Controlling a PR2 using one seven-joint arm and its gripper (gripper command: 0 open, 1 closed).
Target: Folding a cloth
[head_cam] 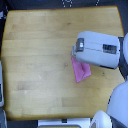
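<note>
Cloth (pixel 81 71), a small, thin, flat pink-magenta piece of fabric, lying on the large light wooden tabletop (pixel 40 60) toward the exterior view's right, a little below the middle. Seen as a broad, uneven wedge, its lower end pointing down and slightly to the exterior view's left, its upper part hidden beneath the bulky grey-and-white forearm (pixel 97 49) of the robot. Gripper (pixel 74 50) at the forearm's end toward the exterior view's left, directly above the cloth's upper edge; fingers too blurred and too much seen from above to judge, so cannot tell whether spread, closed empty, or pinching fabric.

Judged from the look alone: very light, limp, no stiffness to speak of, likely to drape and sag wherever lifted, and to slide easily over smooth wood if pushed rather than picked up. Not fragile. Thinness means a low pinch right at the table surface, with a risk of missing the fabric or gathering a wrinkle instead of a clean edge. Best hold probably a corner or the short edge nearest the gripper. Whether already doubled over: not clear from this view.
</note>
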